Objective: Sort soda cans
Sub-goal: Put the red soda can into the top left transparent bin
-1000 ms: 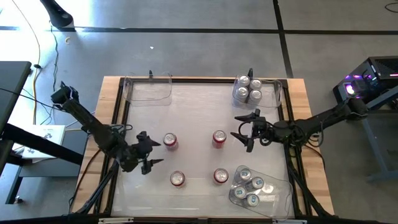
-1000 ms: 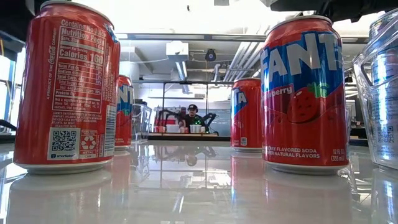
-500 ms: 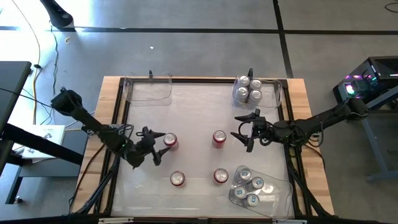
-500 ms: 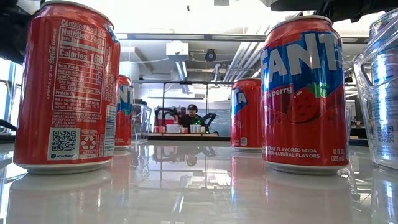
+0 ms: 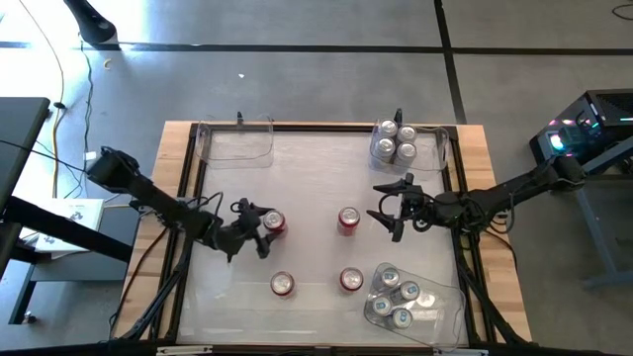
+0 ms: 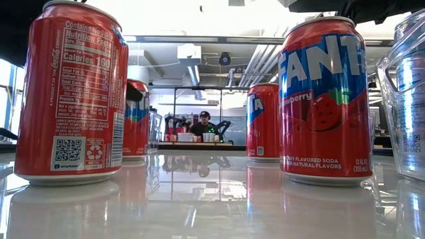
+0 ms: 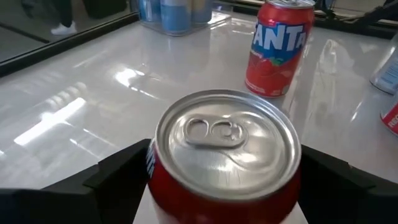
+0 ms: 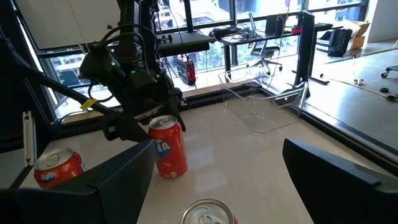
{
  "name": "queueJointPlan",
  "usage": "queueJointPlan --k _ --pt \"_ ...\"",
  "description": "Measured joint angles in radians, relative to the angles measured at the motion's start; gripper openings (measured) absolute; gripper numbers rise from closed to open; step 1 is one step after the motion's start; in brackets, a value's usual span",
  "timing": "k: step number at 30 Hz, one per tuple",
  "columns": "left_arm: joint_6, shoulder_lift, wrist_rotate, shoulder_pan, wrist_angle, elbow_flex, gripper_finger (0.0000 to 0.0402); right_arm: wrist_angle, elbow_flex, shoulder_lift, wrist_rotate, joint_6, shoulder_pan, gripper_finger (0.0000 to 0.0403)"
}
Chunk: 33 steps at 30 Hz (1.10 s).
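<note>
Several red soda cans stand upright on the white table top. My left gripper (image 5: 262, 229) is open, with a finger on either side of one red can (image 5: 274, 222), whose silver top (image 7: 227, 140) fills the left wrist view. My right gripper (image 5: 378, 205) hangs open just right of another red can (image 5: 348, 220), whose top (image 8: 208, 213) shows between its fingers. Two more red cans (image 5: 283, 285) (image 5: 351, 280) stand nearer the near edge. Silver cans (image 5: 396, 141) and blue cans (image 5: 399, 297) sit in clear bins. My left gripper reaches in level from the table's left. One finger (image 7: 118, 177) stands on each side of the red can's body (image 7: 186, 199), below the rim. I cannot tell whether the fingers touch it. The can stands upright on the table.
An empty clear bin (image 5: 235, 143) sits at the far left corner. The bin of blue cans is at the far right, and the bin of silver cans at the near right. A raised dark frame (image 5: 188, 198) borders the table top. A person sits far behind the table (image 6: 202, 123).
My left gripper has moved toward the table's right and a little toward the far edge, until its open fingers straddle the red can. That can has shifted slightly to the right. My right arm has kept still.
</note>
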State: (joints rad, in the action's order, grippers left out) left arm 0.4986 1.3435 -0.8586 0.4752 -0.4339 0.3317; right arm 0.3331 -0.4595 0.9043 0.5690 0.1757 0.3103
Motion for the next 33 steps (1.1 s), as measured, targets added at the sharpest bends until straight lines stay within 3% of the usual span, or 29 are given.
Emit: queueJointPlan --k 7,14,20,25,30,33 --pt "-0.048 0.029 0.109 -0.052 -0.091 0.001 0.0293 -0.015 0.000 0.000 0.000 0.007 0.000 0.0348" --pt "-0.147 -0.004 0.128 -0.059 -0.068 0.093 0.0292 -0.016 0.000 0.000 0.000 0.007 0.000 0.0348" --pt "-0.361 -0.155 0.115 -0.150 0.166 0.276 0.0292 -0.016 0.000 0.000 0.000 0.008 0.000 0.0348" --pt "-0.492 -0.295 0.132 -0.355 0.374 0.402 0.0292 -0.018 0.000 0.000 0.000 0.007 0.000 0.0348" --pt "-0.560 -0.385 0.378 -0.671 0.393 0.410 0.0292 -0.022 0.000 0.000 0.000 0.008 0.000 0.0348" --pt "-0.562 -0.378 0.469 -0.887 0.415 0.402 0.0292 -0.022 0.000 0.000 0.000 0.007 0.000 0.0348"
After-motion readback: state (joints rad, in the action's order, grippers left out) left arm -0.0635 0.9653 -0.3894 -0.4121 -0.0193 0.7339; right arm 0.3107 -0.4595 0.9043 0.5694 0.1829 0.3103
